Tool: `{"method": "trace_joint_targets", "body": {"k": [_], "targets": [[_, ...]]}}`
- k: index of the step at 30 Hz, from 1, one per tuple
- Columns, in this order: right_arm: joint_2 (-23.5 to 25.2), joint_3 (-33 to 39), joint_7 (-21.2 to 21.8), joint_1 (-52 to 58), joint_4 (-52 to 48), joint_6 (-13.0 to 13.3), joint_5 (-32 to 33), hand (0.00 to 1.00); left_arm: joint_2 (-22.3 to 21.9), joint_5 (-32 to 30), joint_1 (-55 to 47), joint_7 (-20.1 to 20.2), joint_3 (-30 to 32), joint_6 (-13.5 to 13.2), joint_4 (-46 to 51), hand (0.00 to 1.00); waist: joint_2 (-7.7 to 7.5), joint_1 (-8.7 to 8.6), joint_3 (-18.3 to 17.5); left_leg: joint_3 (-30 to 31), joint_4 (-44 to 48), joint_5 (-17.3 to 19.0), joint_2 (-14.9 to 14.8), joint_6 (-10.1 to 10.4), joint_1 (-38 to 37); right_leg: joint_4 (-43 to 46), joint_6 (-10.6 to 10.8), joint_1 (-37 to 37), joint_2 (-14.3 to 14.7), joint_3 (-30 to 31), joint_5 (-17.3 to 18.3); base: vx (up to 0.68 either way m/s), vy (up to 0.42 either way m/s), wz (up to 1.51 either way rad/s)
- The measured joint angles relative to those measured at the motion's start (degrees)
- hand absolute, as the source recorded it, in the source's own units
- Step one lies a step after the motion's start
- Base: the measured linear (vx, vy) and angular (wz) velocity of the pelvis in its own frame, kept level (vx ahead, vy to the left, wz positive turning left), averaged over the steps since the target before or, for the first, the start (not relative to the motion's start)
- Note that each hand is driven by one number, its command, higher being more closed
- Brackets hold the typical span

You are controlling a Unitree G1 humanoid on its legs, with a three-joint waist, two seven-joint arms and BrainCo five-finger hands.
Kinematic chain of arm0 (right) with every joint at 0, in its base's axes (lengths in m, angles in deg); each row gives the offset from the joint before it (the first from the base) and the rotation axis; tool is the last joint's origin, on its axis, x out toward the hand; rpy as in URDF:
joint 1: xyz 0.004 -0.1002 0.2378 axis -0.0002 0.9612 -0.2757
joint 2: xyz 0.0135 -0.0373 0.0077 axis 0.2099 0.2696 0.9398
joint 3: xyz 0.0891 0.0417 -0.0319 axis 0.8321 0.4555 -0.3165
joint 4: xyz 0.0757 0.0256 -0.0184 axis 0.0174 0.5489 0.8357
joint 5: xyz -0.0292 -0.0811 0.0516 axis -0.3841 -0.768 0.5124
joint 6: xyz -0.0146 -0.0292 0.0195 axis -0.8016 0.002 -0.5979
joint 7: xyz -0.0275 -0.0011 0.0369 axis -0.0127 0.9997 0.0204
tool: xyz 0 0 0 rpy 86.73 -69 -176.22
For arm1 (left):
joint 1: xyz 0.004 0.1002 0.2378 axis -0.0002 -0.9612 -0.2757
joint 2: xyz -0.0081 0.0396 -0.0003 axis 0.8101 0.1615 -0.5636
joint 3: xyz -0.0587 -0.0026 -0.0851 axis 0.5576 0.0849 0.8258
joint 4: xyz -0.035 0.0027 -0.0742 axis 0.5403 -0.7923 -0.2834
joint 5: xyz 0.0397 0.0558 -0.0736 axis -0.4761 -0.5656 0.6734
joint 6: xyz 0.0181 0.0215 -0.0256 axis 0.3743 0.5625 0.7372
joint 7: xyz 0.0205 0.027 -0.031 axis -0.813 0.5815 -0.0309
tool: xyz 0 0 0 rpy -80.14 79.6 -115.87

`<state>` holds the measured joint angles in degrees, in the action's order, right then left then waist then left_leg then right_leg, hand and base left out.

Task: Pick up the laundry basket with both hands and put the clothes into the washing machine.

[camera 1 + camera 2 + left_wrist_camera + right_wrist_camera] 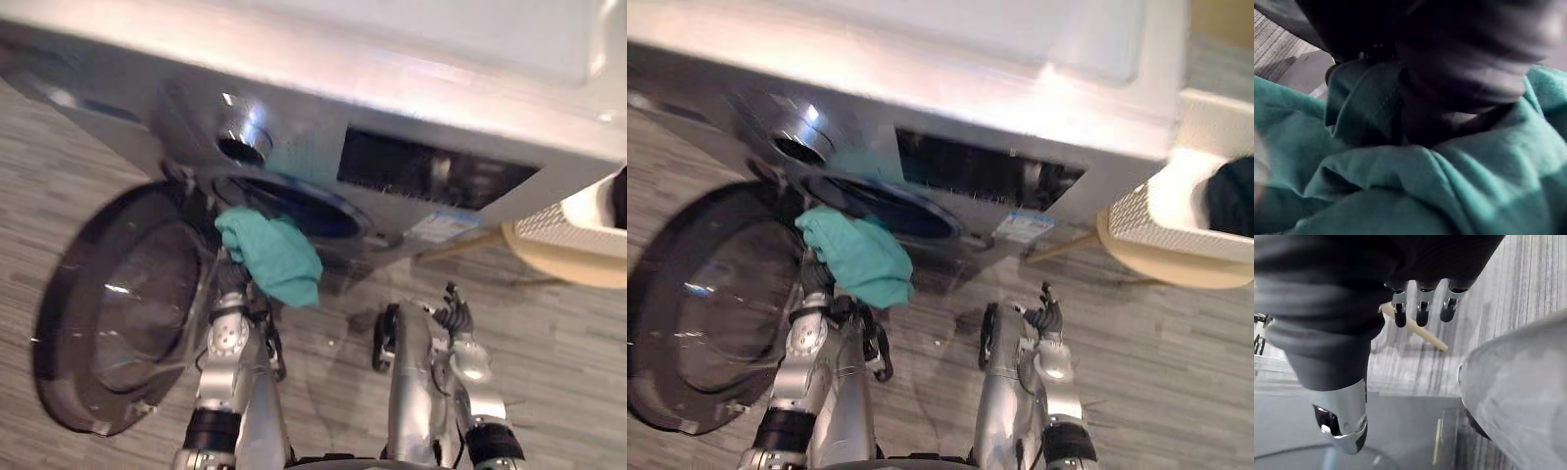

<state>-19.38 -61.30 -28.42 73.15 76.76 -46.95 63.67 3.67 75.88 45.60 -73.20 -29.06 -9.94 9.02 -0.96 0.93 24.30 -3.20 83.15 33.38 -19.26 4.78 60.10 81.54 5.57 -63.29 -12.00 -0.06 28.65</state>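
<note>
At the drum rim [294, 211] of the washing machine [470, 108], left robot hand [233, 279] grasps a teal garment [274, 255]; right robot hand [453, 315] hangs slack-fingered over open floor [568, 372].

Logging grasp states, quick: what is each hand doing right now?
Left hand: closed, holding the teal cloth at the washing machine opening.
Right hand: open, holding nothing.

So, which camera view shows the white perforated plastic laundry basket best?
The right eye view: the white perforated plastic laundry basket shows its wall, rim and dark clothes inside. The left eye view catches just a corner at its edge.
</note>
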Motion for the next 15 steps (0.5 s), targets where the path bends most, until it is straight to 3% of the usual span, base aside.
{"method": "trace_joint_targets", "body": {"k": [8, 10, 15], "targets": [[0.4, 2.8, -2.3, -0.1, -8.5, 2.5, 1.7, 0.0, 0.5, -3.2, 10.4, -4.6, -3.2, 0.1, 0.0, 1.0, -0.73, -0.51, 0.4, 5.6, 13.0, 2.1, 0.4, 1.1, 16.1, 13.8, -0.6, -14.5, -0.2, 0.7, 3.9, -0.04, -0.08, 0.06], [-0.1, 2.9, -2.2, -0.1, -8.5, 2.8, 1.7, 0.0, 2.3, -5.6, 14.2, -4.9, -4.1, 0.4, -0.1, 1.0, -0.8, -0.92, 0.3, 6.3, 14.6, 2.2, 0.5, 1.2, 18.0, 15.6, -0.8, -16.4, -0.1, 0.8, 4.2, -0.02, -0.073, 0.02], [0.0, 2.1, -1.9, 0.1, -9.6, 5.6, 1.9, 0.0, 12.2, -16.1, 32.4, -8.5, -8.3, 1.3, -1.6, 1.0, -1.76, -3.24, -0.2, 7.3, 16.8, 2.2, 0.4, 1.4, 21.4, 18.2, -1.1, -19.9, 0.1, 1.0, 4.4, -0.03, -0.059, 0.0]]}}
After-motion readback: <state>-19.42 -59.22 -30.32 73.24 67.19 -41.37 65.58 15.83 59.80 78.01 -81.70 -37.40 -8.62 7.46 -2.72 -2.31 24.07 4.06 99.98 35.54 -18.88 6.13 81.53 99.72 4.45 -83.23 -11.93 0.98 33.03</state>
